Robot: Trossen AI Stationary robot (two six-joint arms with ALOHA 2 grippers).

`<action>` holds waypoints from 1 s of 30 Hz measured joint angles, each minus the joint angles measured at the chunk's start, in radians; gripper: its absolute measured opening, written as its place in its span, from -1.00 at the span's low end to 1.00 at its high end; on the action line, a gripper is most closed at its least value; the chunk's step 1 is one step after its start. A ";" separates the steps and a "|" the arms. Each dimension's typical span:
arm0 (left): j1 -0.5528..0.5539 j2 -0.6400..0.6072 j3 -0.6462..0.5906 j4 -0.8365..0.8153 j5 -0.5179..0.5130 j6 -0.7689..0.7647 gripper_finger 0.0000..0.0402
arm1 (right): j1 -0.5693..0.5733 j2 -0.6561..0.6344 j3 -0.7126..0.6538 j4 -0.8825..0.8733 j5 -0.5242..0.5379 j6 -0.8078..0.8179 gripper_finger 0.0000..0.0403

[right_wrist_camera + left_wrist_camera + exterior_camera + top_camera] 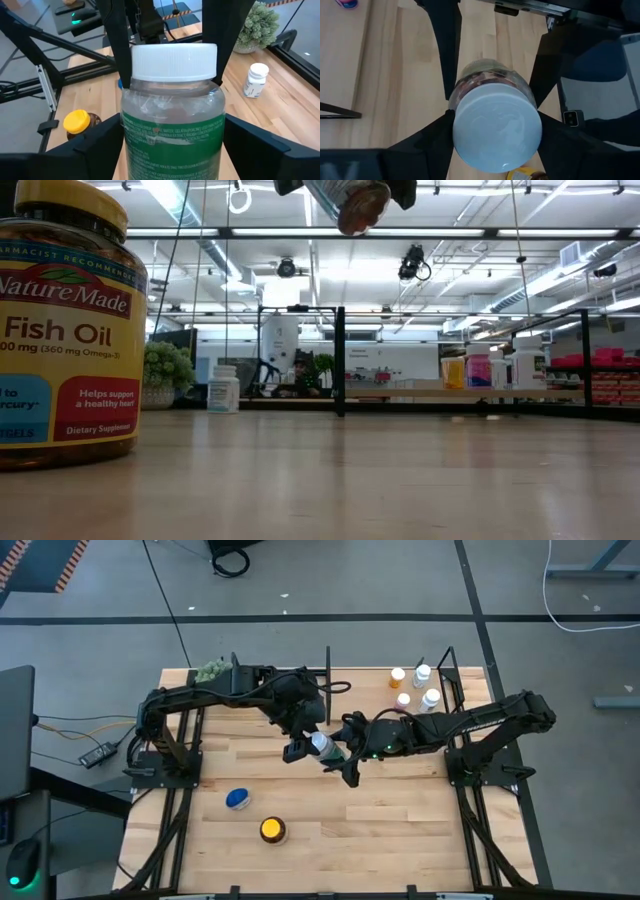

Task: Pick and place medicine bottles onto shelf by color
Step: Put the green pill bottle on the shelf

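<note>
Clear plastic, a green label and a white cap mark the bottle [172, 107] held in mid-air above the middle of the tabletop [400, 830], lying sideways between the two arms. The left gripper [495, 125] has its fingers [427, 137] pressed on both sides of it near the cap. The right gripper [172, 145] reaches in from the other side, its fingers [97, 145] spread around the bottle's body; whether they touch it I cannot tell.

Nearer the front edge, an amber fish-oil bottle [272, 830] with a yellow lid stands upright, and a blue-lidded bottle [237, 798] stands just beyond it, both well apart from the grippers.

Farther back, the shelf [440, 690] carries four small bottles [415, 687] at its right end, one orange and three white-capped. At the back left sits a green plant ball [210, 670], with one white bottle [223, 393] near it.
</note>
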State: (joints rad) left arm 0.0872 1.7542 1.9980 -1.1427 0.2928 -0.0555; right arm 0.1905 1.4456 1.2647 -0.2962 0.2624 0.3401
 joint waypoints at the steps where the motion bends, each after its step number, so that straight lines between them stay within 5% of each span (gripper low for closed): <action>1: 0.000 0.000 0.000 0.000 0.000 0.000 0.23 | 0.000 0.000 0.000 0.000 0.000 0.000 0.56; 8: 0.006 0.000 0.000 0.009 0.000 -0.010 0.43 | 0.000 0.000 0.000 -0.004 0.007 0.069 0.48; 17: 0.086 -0.070 0.000 -0.051 -0.020 0.009 0.48 | 0.011 0.000 0.000 -0.029 0.175 0.167 0.47; 30: 0.198 -0.241 0.000 -0.036 -0.239 -0.037 0.44 | -0.030 -0.003 -0.026 -0.072 0.752 0.330 0.47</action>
State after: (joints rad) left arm 0.2851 1.5129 1.9980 -1.1791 0.0536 -0.0930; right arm 0.1605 1.4429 1.2386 -0.3687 1.0147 0.6700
